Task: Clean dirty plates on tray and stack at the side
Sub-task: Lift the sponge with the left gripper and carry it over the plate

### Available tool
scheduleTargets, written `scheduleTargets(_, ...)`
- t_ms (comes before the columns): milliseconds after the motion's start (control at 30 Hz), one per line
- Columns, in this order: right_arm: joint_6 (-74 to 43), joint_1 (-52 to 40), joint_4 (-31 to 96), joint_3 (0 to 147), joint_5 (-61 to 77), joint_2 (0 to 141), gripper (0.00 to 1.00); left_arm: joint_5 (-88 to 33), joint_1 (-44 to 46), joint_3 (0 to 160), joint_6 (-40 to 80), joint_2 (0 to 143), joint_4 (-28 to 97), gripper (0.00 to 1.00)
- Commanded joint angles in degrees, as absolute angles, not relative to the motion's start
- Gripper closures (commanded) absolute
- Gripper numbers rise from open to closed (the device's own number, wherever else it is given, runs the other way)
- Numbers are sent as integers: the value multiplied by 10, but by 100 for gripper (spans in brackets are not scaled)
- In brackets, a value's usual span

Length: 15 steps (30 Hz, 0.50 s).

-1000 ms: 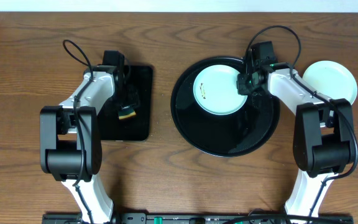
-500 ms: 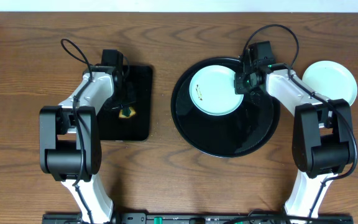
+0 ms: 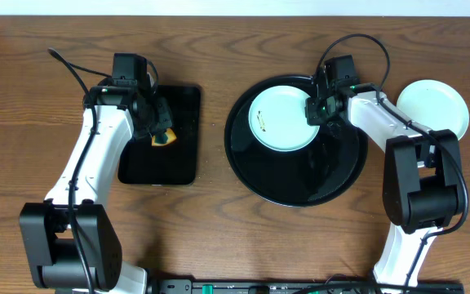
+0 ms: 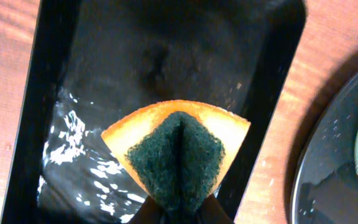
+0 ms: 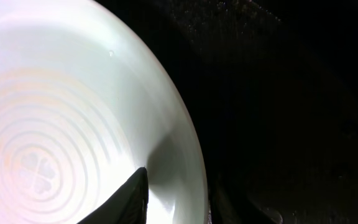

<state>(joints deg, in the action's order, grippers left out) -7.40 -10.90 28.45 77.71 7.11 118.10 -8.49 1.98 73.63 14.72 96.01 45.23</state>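
Far left, the left gripper is clenched hard on the sponge, folding it in two, green scourer inward, and it hangs over the small rectangular tray. Across the bare table sits the big round tray, with one pale plate lying towards its back. The right gripper is at that plate's right rim. Further right, a second plate rests on the wood beside the tray, part hidden by the arm; a third I cannot see.

The risks, I'd say: if the right jaws aren't properly on the rim, the glossy plate could skate across the tray once the sponge presses on it, or tip up on one edge. The pinched sponge could also spring out of its fold mid-scrub.

The left wrist camera shows wet glints on the small tray and how the sponge is creased; from overhead it's only a yellow-green dab. The right wrist camera shows one finger lying over the plate's inside and a dark shape beyond the rim, yet whether they are biting or slack I cannot tell. Only the overhead view shows both plates at once
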Motion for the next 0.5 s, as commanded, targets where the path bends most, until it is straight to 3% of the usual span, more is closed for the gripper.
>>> scheduleTargets(0,-76,-113,288,769,63,1193,68,-85,20,756,136,958,473,93)
scheduleTargets(367,-76,-113,291,769,63,1193,69,-96,25,772,127,962,492,93)
scheduleTargets(467,-76,-113,292,769,63,1193,84,-159,27,772,126,962,478,93)
